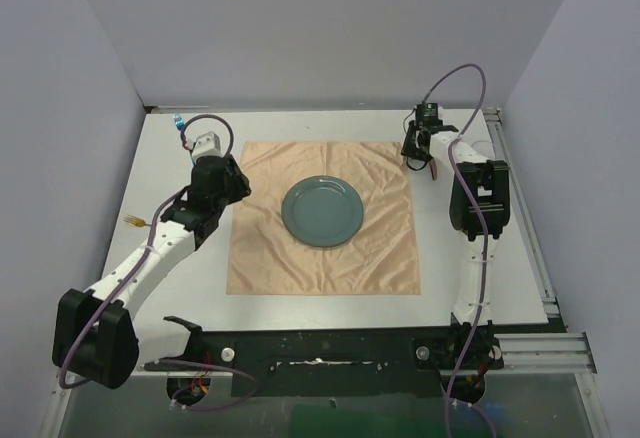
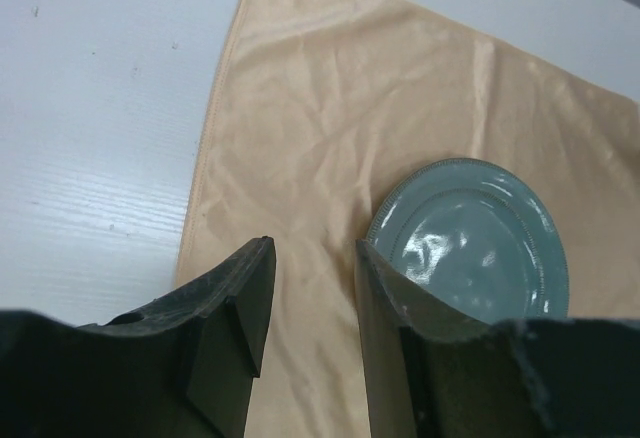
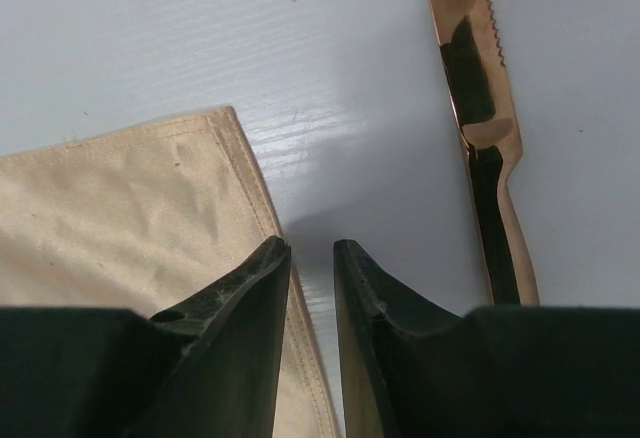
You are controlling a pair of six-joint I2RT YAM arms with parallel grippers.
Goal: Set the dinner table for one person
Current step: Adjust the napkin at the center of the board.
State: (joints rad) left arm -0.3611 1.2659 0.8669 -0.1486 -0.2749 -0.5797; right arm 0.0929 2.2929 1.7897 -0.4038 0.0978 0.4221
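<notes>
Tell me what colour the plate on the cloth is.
The plate is a muted grey-green, close to teal. It shows best in the left wrist view.

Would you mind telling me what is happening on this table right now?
Two robot arms are setting a place on the large white tabletop. A round grey-green plate sits on the peach-orange square cloth. The right gripper hovers empty, jaws slightly apart, over the cloth's corner beside a copper-coloured serrated knife lying on the table. The left gripper hangs open above the cloth's left edge. A gold fork lies further left.
</notes>
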